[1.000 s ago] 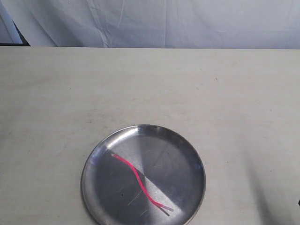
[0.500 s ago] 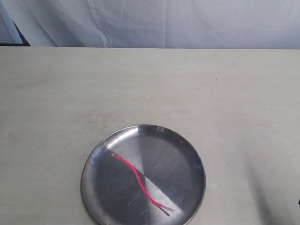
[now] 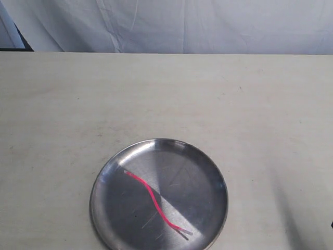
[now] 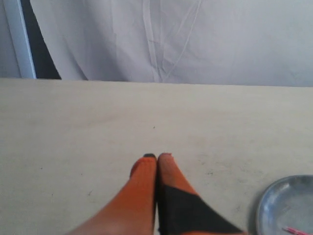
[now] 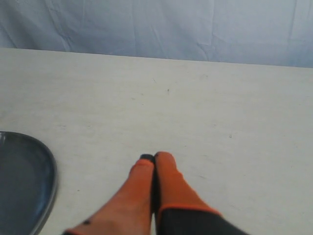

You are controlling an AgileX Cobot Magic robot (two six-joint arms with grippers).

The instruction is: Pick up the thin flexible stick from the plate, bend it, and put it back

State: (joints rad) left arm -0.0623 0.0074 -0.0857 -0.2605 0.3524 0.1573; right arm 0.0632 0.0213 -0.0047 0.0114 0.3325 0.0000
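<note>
The round silver plate (image 3: 205, 172) lies on the table near the front edge of the exterior view. On it rests the thin pink stick (image 3: 153, 200), wavy, running diagonally with a whitish tip at each end. Neither gripper shows in the exterior view. In the left wrist view my left gripper (image 4: 157, 157) has its orange fingers pressed together, empty, above bare table, with the plate's rim (image 4: 261, 205) and a bit of the pink stick (image 4: 296, 230) off to one side. My right gripper (image 5: 153, 157) is likewise shut and empty, with the plate's edge (image 5: 49, 181) beside it.
The pale wooden table (image 3: 166, 99) stretches back to a white cloth backdrop (image 3: 171, 26). A dark gap (image 3: 21, 41) shows at the far left corner behind the table.
</note>
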